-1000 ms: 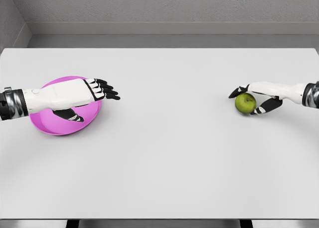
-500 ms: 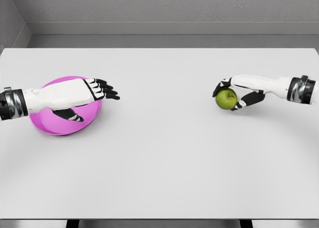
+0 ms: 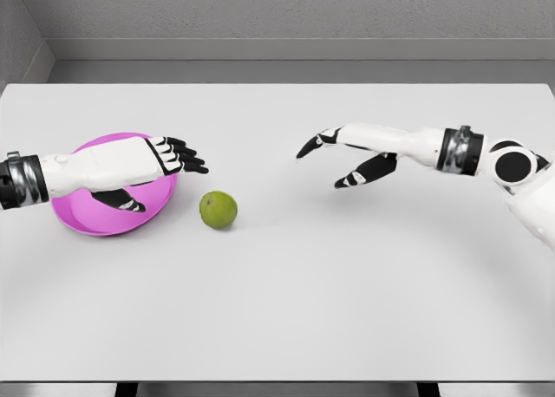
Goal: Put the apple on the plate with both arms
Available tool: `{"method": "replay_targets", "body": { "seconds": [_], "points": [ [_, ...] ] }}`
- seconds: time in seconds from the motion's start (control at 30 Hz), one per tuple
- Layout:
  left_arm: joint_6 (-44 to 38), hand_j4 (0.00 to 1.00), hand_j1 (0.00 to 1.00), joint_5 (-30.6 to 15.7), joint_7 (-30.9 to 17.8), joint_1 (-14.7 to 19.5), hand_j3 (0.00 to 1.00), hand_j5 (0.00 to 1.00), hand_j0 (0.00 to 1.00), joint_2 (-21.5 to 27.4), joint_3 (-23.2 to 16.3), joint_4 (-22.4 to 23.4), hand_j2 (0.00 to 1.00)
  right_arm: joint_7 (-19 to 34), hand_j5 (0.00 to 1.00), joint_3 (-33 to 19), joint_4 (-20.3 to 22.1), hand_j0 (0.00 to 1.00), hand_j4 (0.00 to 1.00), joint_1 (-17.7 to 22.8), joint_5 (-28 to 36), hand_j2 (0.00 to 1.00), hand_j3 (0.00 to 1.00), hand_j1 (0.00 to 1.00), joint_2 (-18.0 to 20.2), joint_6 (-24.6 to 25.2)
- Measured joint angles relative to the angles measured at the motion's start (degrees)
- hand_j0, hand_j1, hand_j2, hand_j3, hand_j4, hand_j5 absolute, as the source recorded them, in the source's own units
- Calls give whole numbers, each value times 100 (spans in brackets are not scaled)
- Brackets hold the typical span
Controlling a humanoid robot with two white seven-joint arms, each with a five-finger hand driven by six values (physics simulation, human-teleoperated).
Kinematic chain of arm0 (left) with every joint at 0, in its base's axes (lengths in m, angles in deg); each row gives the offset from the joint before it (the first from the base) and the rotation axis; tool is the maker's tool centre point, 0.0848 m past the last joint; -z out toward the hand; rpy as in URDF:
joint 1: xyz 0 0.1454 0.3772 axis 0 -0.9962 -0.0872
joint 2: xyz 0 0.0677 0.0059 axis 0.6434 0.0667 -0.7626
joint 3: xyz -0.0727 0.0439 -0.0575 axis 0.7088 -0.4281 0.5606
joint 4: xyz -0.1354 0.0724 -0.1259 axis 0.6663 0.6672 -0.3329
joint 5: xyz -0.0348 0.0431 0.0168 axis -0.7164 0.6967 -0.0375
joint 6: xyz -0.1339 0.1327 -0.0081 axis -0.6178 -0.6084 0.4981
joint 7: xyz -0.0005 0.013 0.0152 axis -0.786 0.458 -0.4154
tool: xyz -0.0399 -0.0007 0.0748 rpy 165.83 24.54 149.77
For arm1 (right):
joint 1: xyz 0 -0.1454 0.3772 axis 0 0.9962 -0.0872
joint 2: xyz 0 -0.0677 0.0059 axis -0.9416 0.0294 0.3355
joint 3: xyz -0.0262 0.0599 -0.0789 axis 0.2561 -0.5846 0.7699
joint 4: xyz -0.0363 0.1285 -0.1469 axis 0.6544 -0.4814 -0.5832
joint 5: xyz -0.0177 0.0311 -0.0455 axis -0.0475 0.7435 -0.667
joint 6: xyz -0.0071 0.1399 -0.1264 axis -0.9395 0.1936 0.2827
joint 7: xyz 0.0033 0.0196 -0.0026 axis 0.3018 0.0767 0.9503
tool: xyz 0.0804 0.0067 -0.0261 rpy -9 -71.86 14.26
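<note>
The flat white table [image 3: 286, 310] bore a round pink plate [image 3: 82, 219]. The left hand [image 3: 139, 167] hovered over it, fingers spread; the right hand [image 3: 347, 154] reached leftward, fingers apart, empty. The small green apple [image 3: 218, 210] lay just beside the plate.

No text, label, brand, number or sign can be read anywhere in the head view. The white table [image 3: 286, 284], the pink plate [image 3: 82, 219], the green apple [image 3: 218, 210] and both white arms carry plain surfaces without any writing. The grey wall behind is also without marks.
</note>
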Motion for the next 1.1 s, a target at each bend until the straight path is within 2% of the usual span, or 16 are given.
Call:
{"method": "replay_targets", "body": {
  "seconds": [0.07,0.13,0.33,0.6,0.87,1.1],
  "points": [
    [0,100,100,3,0,1,100,100,100,-4,1,0,100,0,100,-556,-186,100,100,246,-18,100,100,100,185,0],
    [-1,100,100,15,-52,1,100,100,100,-55,-3,6,100,-1,100,-1014,-437,100,100,281,-30,100,100,100,291,6],
    [1,100,100,33,-482,1,100,100,100,-390,-12,182,100,-1,100,-1719,-760,100,100,475,-62,100,100,100,390,8],
    [2,100,100,40,-566,1,100,100,100,-459,-16,217,100,0,100,-1854,-764,100,100,492,-66,100,100,100,403,6],
    [2,100,100,687,-584,159,100,100,100,-698,-63,216,100,0,100,-1846,-740,100,100,510,-60,100,100,100,412,6],
    [3,100,100,865,-1016,238,100,100,100,-812,-98,-50,100,0,100,-1836,-738,100,100,510,-60,100,100,100,414,6]
  ]
}}
